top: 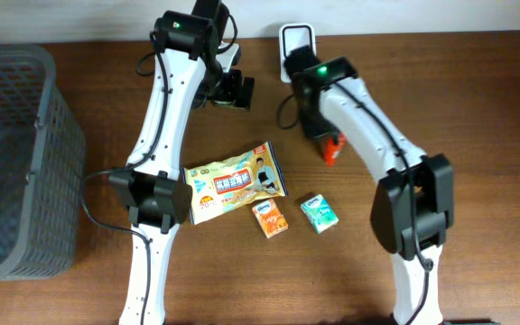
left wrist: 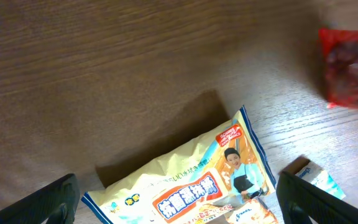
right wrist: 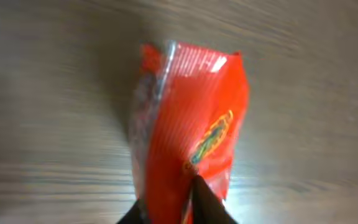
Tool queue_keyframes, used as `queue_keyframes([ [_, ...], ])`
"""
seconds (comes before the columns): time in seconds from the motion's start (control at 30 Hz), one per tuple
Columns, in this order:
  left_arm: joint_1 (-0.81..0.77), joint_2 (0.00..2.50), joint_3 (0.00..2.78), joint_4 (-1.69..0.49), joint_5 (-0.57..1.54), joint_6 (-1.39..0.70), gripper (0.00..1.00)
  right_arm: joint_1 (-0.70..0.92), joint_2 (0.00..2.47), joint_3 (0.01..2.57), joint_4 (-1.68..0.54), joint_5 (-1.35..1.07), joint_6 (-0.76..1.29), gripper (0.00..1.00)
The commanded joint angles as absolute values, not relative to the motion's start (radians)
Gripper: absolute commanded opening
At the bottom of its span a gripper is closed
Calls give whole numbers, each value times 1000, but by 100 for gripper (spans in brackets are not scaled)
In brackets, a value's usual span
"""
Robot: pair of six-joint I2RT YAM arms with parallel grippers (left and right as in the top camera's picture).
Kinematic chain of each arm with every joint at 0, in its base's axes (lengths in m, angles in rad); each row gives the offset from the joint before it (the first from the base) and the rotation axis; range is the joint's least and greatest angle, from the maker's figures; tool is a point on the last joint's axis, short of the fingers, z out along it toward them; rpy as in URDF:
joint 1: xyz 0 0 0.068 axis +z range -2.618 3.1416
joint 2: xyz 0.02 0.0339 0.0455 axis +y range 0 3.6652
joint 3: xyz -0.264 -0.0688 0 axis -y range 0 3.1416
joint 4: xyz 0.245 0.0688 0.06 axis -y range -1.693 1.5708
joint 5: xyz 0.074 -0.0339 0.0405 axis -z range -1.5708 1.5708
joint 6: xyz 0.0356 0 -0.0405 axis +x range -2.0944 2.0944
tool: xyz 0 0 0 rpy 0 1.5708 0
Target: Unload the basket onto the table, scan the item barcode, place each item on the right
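While blur softens the wrist view, the red packet point(right wrist: 188, 112) is right of centre over the brown wooden table point(top: 477, 108), seemingly pinched by the right gripper point(right wrist: 173, 208), jaws narrow. Nearer lie a snack bag point(top: 236, 183), an orange carton point(top: 270, 219) and a green carton point(top: 319, 213); a grey basket point(top: 16, 153) stands far left. The left gripper point(left wrist: 182, 202), jaws wide, holds nothing.

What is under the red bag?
Only the wooden table shows around the red bag. Whatever lies directly beneath is covered by it. The right tool pinches its edge.
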State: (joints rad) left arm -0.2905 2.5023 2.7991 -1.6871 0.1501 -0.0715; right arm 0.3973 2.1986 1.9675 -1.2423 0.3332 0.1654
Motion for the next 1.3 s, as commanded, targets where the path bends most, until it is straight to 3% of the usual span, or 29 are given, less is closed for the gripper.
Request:
queue_keyframes([
  [0.0, -292, 2499, 2797, -1688, 161, -59, 99, 412, 2225, 1983, -1206, 96, 262, 16],
  [0.07, -292, 2499, 2797, -1688, 161, -58, 99, 412, 2225, 2000, -1209, 73, 271, 12],
  [0.1, -292, 2499, 2797, -1688, 161, -58, 99, 412, 2225, 2025, -1221, -5, 270, 16],
  [0.17, -292, 2499, 2797, -1688, 161, -54, 99, 412, 2225, 2049, -1214, -148, 267, 38],
  [0.2, -292, 2499, 2797, -1688, 156, -49, 99, 412, 2225, 2050, -1206, -211, 267, 61],
  [0.27, -289, 2499, 2797, -1688, 157, -29, 99, 402, 2224, 2070, -1209, -255, 249, 86],
  [0.37, -289, 2499, 2794, -1688, 162, -29, 99, 284, 2224, 2214, -1352, -259, 244, 87],
  [0.4, -292, 2499, 2778, -1688, 170, -29, 99, 253, 2224, 2214, -1354, -263, 245, 90],
  [0.43, -295, 2499, 2750, -1688, 173, -30, 99, 234, 2228, 2208, -1354, -272, 245, 100],
  [0.47, -299, 2499, 2705, -1689, 173, -29, 99, 229, 2230, 2198, -1349, -274, 245, 100],
  [0.5, -299, 2499, 2634, -1689, 173, -30, 99, 236, 2231, 2163, -1316, -274, 245, 96],
  [0.53, -299, 2499, 2546, -1688, 179, -29, 99, 250, 2231, 2110, -1245, -273, 260, 69],
  [0.57, -299, 2499, 2498, -1689, 195, -29, 86, 254, 2231, 2075, -1199, -273, 313, 49],
  [0.6, -299, 2499, 2438, -1689, 218, -29, 63, 254, 2231, 2027, -1138, -274, 381, 29],
  [0.63, -299, 2499, 2393, -1689, 226, -29, 49, 254, 2231, 1993, -1101, -273, 402, 25],
  [0.7, -299, 2499, 2293, -1670, 225, -29, 29, 257, 2234, 1912, -1039, -278, 402, 21],
  [0.8, -299, 2499, 2177, -1644, 224, -29, 25, 282, 2234, 1801, -977, -281, 402, 14],
  [0.87, -299, 2499, 2177, -1678, 201, -29, 36, 326, 2234, 1747, -897, -273, 403, 14],
  [0.9, -299, 2499, 2173, -1689, 183, -29, 37, 348, 2234, 1716, -858, -242, 440, 15],
  [1.1, -290, 2497, 2165, -1689, 187, -29, 34, 390, 2230, 1823, -952, -258, 408, 12],
  [1.2, -287, 2489, 2160, -1689, 187, -29, 37, 370, 2230, 1922, -1045, -259, 350, 21],
  [1.27, -287, 2489, 2172, -1689, 191, 32, 30, 364, 2234, 1906, -1052, -212, 341, 21],
])
